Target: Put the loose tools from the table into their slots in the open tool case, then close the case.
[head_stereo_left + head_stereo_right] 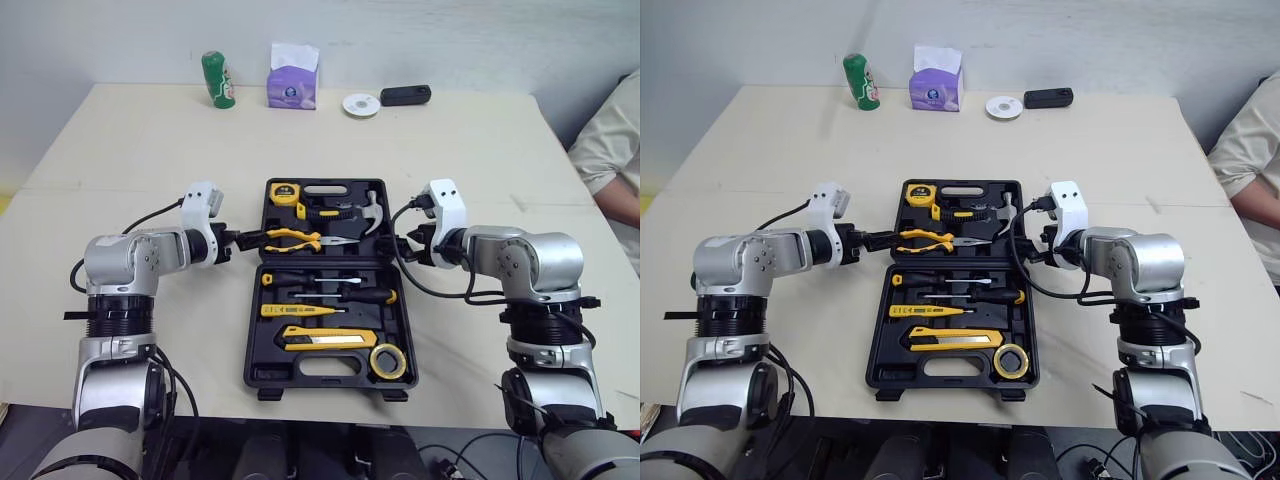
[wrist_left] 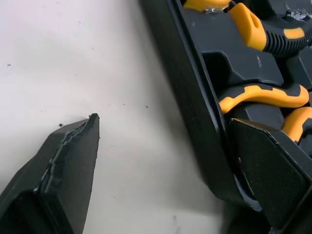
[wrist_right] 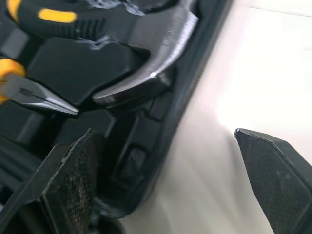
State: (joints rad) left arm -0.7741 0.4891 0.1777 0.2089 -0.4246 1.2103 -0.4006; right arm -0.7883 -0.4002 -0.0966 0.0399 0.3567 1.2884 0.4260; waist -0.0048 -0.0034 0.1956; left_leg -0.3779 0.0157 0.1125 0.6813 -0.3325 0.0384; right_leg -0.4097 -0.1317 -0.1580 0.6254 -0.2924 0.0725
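— Where is the left gripper (image 1: 245, 240)?

— At the left wall of the tool case (image 1: 300, 368), on its far half, close to the hinge. Its fingers are spread. One finger (image 2: 68, 170) is over the bare table (image 1: 120, 200), and the other is past the wall, just beside the pliers (image 1: 292, 239). It straddles the wall, I judge, to get hold of that half.

— And the case itself?

— It lies open and flat mid-table, near the robot. The tape measure (image 1: 285, 192), hammer (image 1: 372, 212) and utility knife (image 1: 325, 338) sit in their slots. Every slot I can see looks filled, so closing seems to be the step in hand.

— The right gripper (image 1: 408, 245)?

— It mirrors the left at the right wall, beside the hammer head. It is likewise spread, with one finger inside and one outside. Holds on opposite sides should swing that half evenly over the hinge.
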